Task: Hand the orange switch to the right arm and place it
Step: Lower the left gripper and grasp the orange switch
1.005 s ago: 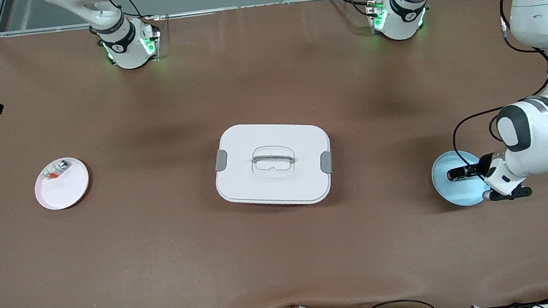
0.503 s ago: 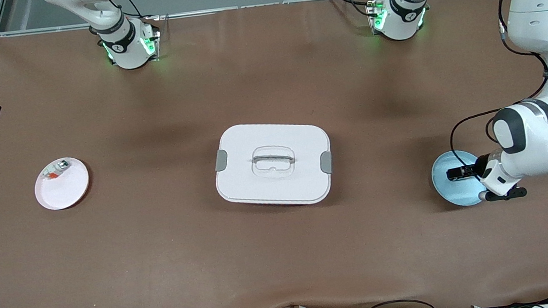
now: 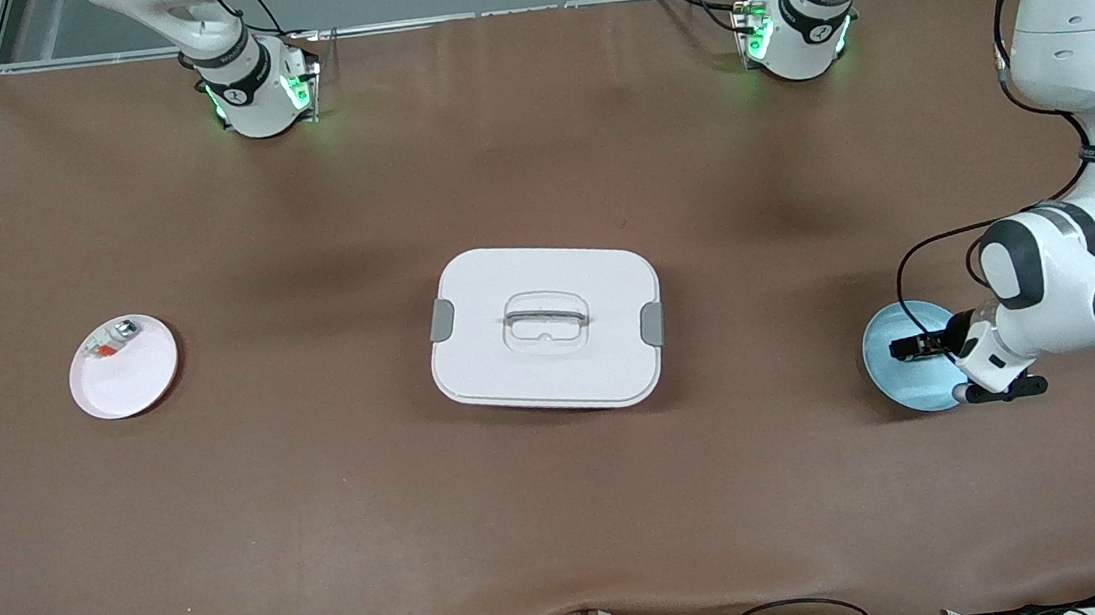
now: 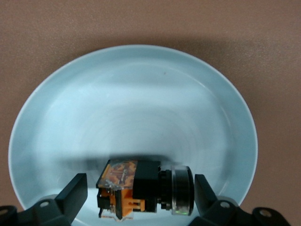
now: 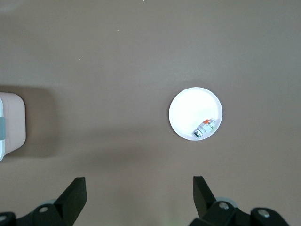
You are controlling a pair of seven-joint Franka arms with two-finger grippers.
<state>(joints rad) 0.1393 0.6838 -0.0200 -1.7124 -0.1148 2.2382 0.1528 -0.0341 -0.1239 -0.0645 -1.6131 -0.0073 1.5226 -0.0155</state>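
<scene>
Front view: your left gripper (image 3: pixel 913 347) is low over the blue plate (image 3: pixel 890 370) at the left arm's end of the surface (image 3: pixel 567 507). The orange switch (image 3: pixel 925 345) sits in that plate, between the fingers. White lidded box (image 3: pixel 545 327) mid-surface. White plate (image 3: pixel 124 366) with a small white-and-grey part (image 3: pixel 112 339) at the right arm's end. Right gripper is at the far left edge of this view.

Left wrist view: fingers (image 4: pixel 70 195) spread, one on each side of the switch (image 4: pixel 141 188), which lies on its side in the blue plate (image 4: pixel 131 103). You can't tell if either finger touches it.

Right wrist view: right gripper (image 5: pixel 138 195) spread, holding nothing, high over bare surface (image 5: pixel 117 56), waiting. White plate (image 5: pixel 190 110) and its part (image 5: pixel 205 127) below, box corner (image 5: pixel 10 127) at the edge
</scene>
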